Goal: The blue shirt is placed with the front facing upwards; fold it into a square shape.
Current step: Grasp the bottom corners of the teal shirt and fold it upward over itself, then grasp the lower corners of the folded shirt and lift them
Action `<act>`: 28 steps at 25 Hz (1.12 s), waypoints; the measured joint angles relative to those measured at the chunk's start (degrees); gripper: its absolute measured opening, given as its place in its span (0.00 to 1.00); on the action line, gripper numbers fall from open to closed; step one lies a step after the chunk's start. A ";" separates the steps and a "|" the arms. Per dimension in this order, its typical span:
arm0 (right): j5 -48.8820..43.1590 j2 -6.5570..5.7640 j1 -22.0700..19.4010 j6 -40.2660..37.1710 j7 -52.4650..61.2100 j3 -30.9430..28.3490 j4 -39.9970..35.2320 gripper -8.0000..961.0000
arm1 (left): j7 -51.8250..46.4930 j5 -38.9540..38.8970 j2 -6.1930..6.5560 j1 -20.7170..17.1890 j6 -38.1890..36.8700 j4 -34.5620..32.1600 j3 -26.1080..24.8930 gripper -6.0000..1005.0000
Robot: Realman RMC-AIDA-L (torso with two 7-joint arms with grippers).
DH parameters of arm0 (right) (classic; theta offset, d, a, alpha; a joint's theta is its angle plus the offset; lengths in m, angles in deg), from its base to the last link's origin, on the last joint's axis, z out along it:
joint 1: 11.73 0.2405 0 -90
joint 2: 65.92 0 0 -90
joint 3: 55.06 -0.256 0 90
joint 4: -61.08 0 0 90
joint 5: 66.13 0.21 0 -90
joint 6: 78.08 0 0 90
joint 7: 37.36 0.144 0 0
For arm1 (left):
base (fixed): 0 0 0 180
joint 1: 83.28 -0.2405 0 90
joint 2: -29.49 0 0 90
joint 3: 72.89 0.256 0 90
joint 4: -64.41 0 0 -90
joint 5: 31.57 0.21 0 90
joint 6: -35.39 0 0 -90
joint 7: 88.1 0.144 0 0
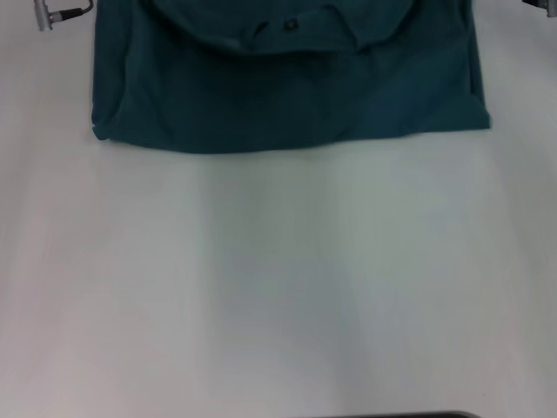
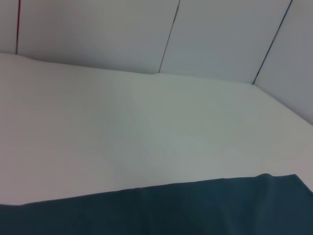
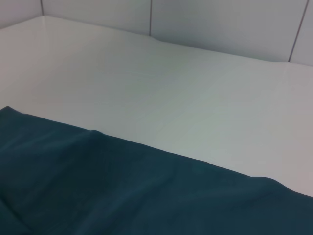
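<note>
The blue shirt [image 1: 287, 96] lies folded on the white table [image 1: 278, 279] at the far side of the head view, its straight folded edge toward me. A curved neckline fold with a small black neck tag [image 1: 290, 24] shows near its top. My left gripper [image 1: 54, 16] hangs just off the shirt's far left corner, only partly in view. A sliver of my right gripper [image 1: 541, 4] shows at the far right corner. The shirt's edge also fills the low part of the left wrist view [image 2: 195, 210] and the right wrist view [image 3: 122, 191].
Bare white tabletop stretches from the shirt's near edge toward me. Pale wall panels [image 2: 220, 34] stand behind the table in both wrist views. A dark strip [image 1: 392, 414] runs along the near edge of the head view.
</note>
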 joint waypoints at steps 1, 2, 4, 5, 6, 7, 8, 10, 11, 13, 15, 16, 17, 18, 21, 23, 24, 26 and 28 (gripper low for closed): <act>-0.13 0.00 0.04 0.10 0.37 -0.03 -0.01 0.17 | -0.30 0.06 0.06 -0.15 0.01 -0.01 0.01 0.23; -0.18 -0.07 0.04 0.14 0.75 -0.05 -0.08 0.21 | -0.58 0.11 0.11 -0.31 0.03 0.01 -0.01 0.26; -0.18 -0.60 0.03 -0.05 1.66 -0.10 -0.18 0.29 | -0.99 0.17 0.13 -0.71 -0.01 0.33 -0.04 0.33; -0.15 -0.91 -0.05 -0.43 2.33 -0.12 -0.17 0.33 | -1.11 0.21 0.12 -0.93 -0.07 0.52 -0.04 0.41; -0.10 -1.21 -0.18 -0.91 3.03 -0.14 -0.17 0.38 | -1.13 0.22 0.12 -1.03 -0.11 0.61 -0.11 0.49; -0.06 -1.44 -0.32 -1.56 3.64 -0.14 -0.23 0.43 | -1.13 0.23 0.11 -1.16 -0.22 0.68 -0.19 0.57; -0.04 -1.70 -0.47 -2.25 4.20 -0.15 -0.36 0.48 | -1.14 0.23 0.08 -1.27 -0.34 0.74 -0.26 0.59; 0.03 -2.15 -0.88 -4.64 5.39 -0.44 -0.99 0.58 | -1.51 -0.05 -0.01 -2.13 -1.51 1.84 -0.47 0.63; 0.06 -2.30 -1.18 -5.98 5.78 -0.78 -1.51 0.65 | -2.09 -0.32 -0.12 -3.01 -2.80 3.05 -0.67 0.65; 1.41 -1.94 -3.27 -10.34 5.39 -2.78 -4.42 0.78 | -3.37 -1.53 -0.67 -6.00 -7.33 7.51 -1.85 0.69; 5.10 -1.05 -6.44 -14.64 2.83 -4.96 -8.05 0.85 | -3.61 -5.25 -1.60 -10.87 -14.15 14.10 -3.95 0.73; 7.74 -0.63 -8.27 -16.66 1.14 -5.84 -9.59 0.89 | -3.61 -7.20 -1.70 -12.95 -17.22 16.32 -4.44 0.75; 11.74 -0.25 -11.08 -19.24 -1.40 -6.86 -11.24 0.93 | -3.69 -9.09 -1.58 -14.84 -19.99 18.08 -4.85 0.77; 15.17 -0.23 -12.96 -21.66 -3.10 -7.53 -11.99 0.97 | -3.91 -11.17 -1.18 -16.86 -23.46 19.24 -5.14 0.79; 25.87 -0.78 -18.59 -29.97 -8.94 -9.98 -12.27 0.97 | -4.89 -14.11 0.38 -20.30 -30.66 19.36 -7.45 0.87; 31.66 -0.93 -21.82 -35.22 -13.02 -12.30 -10.99 0.97 | -5.41 -14.41 0.96 -21.58 -34.19 18.06 -10.08 0.93; 33.70 -0.90 -23.20 -37.48 -15.04 -13.65 -10.14 0.97 | -5.51 -14.40 1.17 -22.14 -35.57 17.15 -11.26 0.93; 36.55 -0.87 -25.13 -41.95 -18.20 -16.26 -8.09 0.97 | -5.92 -14.43 1.66 -23.23 -36.63 14.67 -12.30 0.93; 37.98 -1.04 -26.30 -46.18 -20.25 -18.71 -5.83 0.97 | -6.41 -14.31 2.02 -23.69 -36.81 12.02 -12.36 0.92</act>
